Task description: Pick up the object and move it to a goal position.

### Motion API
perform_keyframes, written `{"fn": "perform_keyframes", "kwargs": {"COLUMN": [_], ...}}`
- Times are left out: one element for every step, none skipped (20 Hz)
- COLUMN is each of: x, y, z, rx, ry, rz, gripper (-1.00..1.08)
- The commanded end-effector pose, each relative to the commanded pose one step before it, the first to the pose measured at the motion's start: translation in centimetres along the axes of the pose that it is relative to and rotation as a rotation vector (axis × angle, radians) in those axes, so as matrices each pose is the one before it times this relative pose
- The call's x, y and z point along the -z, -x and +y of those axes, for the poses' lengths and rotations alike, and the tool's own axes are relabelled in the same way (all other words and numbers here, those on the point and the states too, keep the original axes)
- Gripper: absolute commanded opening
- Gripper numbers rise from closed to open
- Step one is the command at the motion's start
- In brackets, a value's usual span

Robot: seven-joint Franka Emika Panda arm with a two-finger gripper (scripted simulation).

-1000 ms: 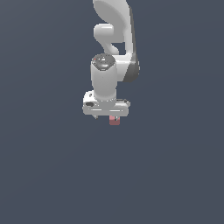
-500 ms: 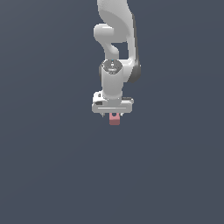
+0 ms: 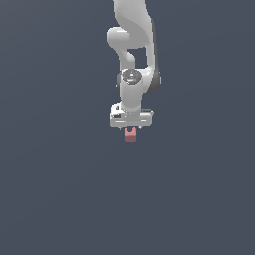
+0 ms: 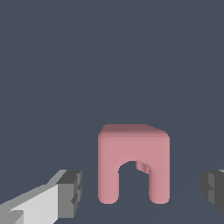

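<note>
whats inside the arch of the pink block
Nothing: the wrist view shows an open gap under the pink block, with only the gray floor behind. The open tool straddles it. Its far side is hidden.

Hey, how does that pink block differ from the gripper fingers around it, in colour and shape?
The pink block is a dull pink arch with two legs and a rounded notch; the fingers are white with dark grey ridged pads. The block stands alone in the middle, while the gripper spreads wide on either side, pads clear of it. Both look matte. In the exterior view, the block is narrower than the gripper.
</note>
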State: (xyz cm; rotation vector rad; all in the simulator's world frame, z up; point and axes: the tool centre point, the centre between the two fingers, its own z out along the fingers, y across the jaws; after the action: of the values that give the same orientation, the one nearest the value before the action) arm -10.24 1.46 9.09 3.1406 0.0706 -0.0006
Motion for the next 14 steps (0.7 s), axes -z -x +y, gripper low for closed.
{"fn": "perform_keyframes", "kwargs": {"x": [-0.105, 0.047, -0.03, -0.091, -0.151, -0.211, -0.269, -0.327, -0.37, -0.439, -0.492, -0.52, -0.471, -0.413], "y": [0.197, -0.108, 0.002, 0.005, 0.009, 0.013, 0.016, 0.02, 0.025, 0.026, 0.027, 0.025, 0.018, 0.01], "z": [-0.072, 0.039, 0.0, 0.0, 0.0, 0.0, 0.0, 0.0, -0.03, 0.001, 0.001, 0.001, 0.001, 0.001], "rx": [0.00186, -0.00102, 0.0, 0.0, 0.0, 0.0, 0.0, 0.0, 0.00062, 0.0, 0.0, 0.0, 0.0, 0.0], "ry": [-0.00018, 0.0001, 0.0, 0.0, 0.0, 0.0, 0.0, 0.0, -0.00012, 0.0, 0.0, 0.0, 0.0, 0.0], "rz": [0.00044, -0.00062, 0.0, 0.0, 0.0, 0.0, 0.0, 0.0, 0.00028, 0.0, 0.0, 0.0, 0.0, 0.0], "gripper": [1.0, 1.0, 1.0, 1.0, 1.0, 1.0, 1.0, 1.0, 1.0, 1.0, 1.0, 1.0, 1.0, 1.0]}}
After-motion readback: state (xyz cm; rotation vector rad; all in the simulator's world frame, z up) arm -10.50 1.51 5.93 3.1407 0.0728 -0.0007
